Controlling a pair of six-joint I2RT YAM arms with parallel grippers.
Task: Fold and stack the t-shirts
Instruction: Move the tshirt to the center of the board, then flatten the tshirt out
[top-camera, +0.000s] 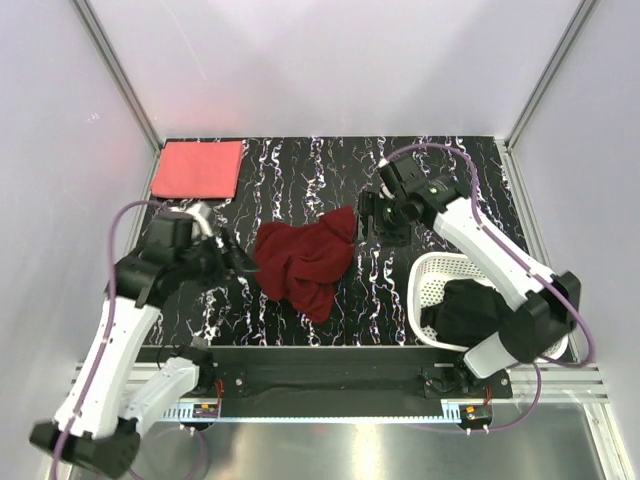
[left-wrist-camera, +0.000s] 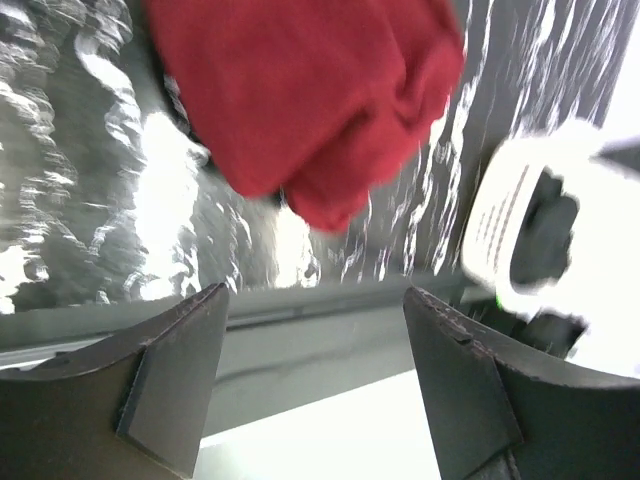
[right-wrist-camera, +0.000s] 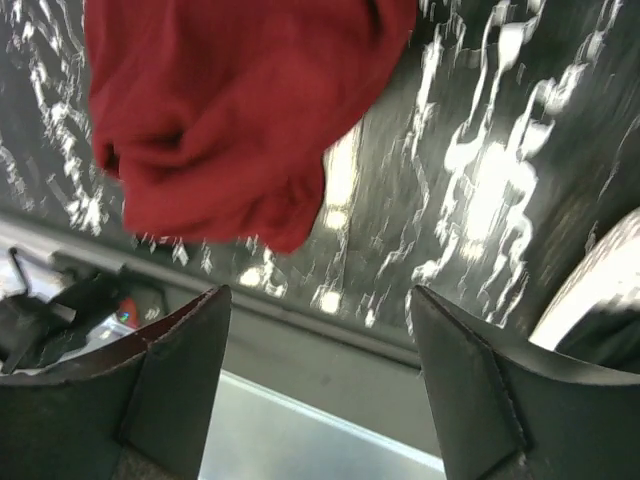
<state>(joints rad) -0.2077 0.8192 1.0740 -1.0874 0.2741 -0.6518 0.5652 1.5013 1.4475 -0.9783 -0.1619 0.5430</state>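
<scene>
maroon cloth first: from above you see the red shirt (top-camera: 303, 265) lying crumpled in the middle of the bench (top-camera: 300, 165), between your two arms. the pink shirt (top-camera: 197, 169) sits folded flat at the far left corner, and the black shirt (top-camera: 470, 312) is bundled in the white basket (top-camera: 428, 272) by the near right edge. your left gripper (top-camera: 238, 262) is just beside the red shirt's left side, your right gripper (top-camera: 375, 215) near its far right tip. on the left wrist camera, the left gripper (left-wrist-camera: 315, 295) has its fingers spread with nothing between them, the red shirt (left-wrist-camera: 300, 90) beyond, the basket (left-wrist-camera: 500, 220) blurred at right. on the right wrist camera, the right gripper (right-wrist-camera: 320, 295) is likewise spread wide and empty, apart from the red shirt (right-wrist-camera: 220, 110) ahead.
</scene>
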